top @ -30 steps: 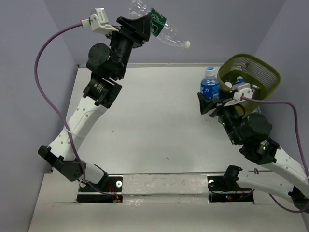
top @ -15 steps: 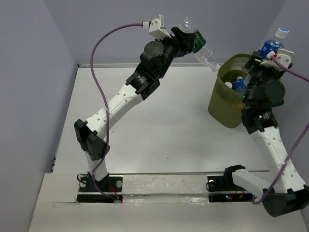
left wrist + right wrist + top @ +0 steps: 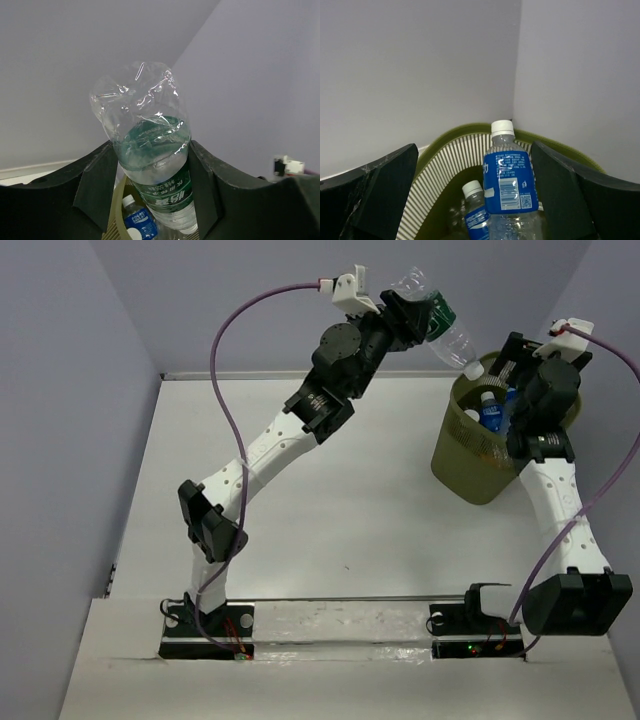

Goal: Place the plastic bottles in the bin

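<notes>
Unloading at the far-right corner
My left gripper (image 3: 151, 172) is clenching the green-label bottle (image 3: 448, 332) cap-down over the bin (image 3: 460, 455) so it drops in; my right gripper (image 3: 474, 150) is hanging released.

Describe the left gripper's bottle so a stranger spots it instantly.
Find the olive-green mesh bin at the table's far right. Above its rim, the left gripper holds a crumpled clear bottle, cap down. Only it has a green label; the bottles inside are blue-labelled.
</notes>
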Motion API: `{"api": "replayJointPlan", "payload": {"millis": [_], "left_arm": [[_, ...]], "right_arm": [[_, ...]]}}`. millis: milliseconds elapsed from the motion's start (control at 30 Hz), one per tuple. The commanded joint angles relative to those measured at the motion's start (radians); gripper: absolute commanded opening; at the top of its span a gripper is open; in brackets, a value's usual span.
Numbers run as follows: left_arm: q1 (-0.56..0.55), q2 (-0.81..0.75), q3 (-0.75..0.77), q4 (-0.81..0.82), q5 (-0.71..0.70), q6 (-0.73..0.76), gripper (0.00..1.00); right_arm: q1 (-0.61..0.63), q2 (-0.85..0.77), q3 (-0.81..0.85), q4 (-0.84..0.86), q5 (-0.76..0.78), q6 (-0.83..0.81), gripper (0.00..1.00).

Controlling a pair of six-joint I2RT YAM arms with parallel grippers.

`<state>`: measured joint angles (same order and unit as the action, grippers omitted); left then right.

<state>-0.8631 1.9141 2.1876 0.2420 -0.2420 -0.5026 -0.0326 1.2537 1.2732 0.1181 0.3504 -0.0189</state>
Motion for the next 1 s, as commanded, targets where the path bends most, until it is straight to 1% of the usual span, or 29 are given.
{"api": "replayJointPlan", "payload": {"millis": [0,100,200,300,367,467,533,567,600,633,667,700,733,833,967], "left_arm": [[-0.025,0.046,0.067,0.074,-0.023,0.027,0.43],[-0.037,0.094,0.09,0.105,-0.033,0.026,0.42],[-0.053,0.158,0.141,0.117,-0.036,0.022,0.42],[-0.071,0.23,0.202,0.135,-0.037,0.027,0.42],[-0.091,0.282,0.24,0.16,-0.054,0.047,0.42],[-0.119,0.344,0.285,0.206,-0.097,0.133,0.42],[-0.145,0.388,0.302,0.24,-0.117,0.212,0.49],[-0.152,0.404,0.322,0.244,-0.123,0.234,0.62],[-0.157,0.417,0.331,0.246,-0.126,0.249,0.69],[-0.163,0.436,0.336,0.246,-0.131,0.265,0.85],[-0.163,0.442,0.336,0.246,-0.132,0.266,0.85],[-0.163,0.448,0.334,0.246,-0.135,0.265,0.96],[-0.165,0.45,0.331,0.244,-0.126,0.268,0.99],[-0.165,0.439,0.331,0.249,-0.102,0.271,0.99],[-0.165,0.387,0.33,0.255,-0.091,0.305,0.99]], "right_arm": [[-0.006,-0.103,0.114,-0.081,-0.083,0.08,1.0],[-0.006,-0.149,0.164,-0.165,-0.099,0.089,1.0],[-0.006,-0.261,0.158,-0.208,-0.108,0.122,0.99],[-0.006,-0.312,0.138,-0.238,-0.163,0.143,0.99],[-0.006,-0.339,0.126,-0.256,-0.197,0.158,0.99],[-0.006,-0.355,0.109,-0.276,-0.243,0.178,0.99],[-0.006,-0.365,0.095,-0.278,-0.278,0.198,0.99],[-0.006,-0.373,0.088,-0.278,-0.293,0.201,0.98],[-0.006,-0.376,0.084,-0.279,-0.309,0.206,0.98],[-0.006,-0.384,0.077,-0.282,-0.33,0.209,0.98],[-0.006,-0.384,0.077,-0.282,-0.34,0.209,0.98],[-0.006,-0.392,0.068,-0.284,-0.343,0.212,0.98],[-0.006,-0.395,0.064,-0.287,-0.379,0.211,0.98],[-0.006,-0.405,0.054,-0.288,-0.392,0.212,0.98],[-0.006,-0.408,0.055,-0.294,-0.416,0.227,0.98]]}}
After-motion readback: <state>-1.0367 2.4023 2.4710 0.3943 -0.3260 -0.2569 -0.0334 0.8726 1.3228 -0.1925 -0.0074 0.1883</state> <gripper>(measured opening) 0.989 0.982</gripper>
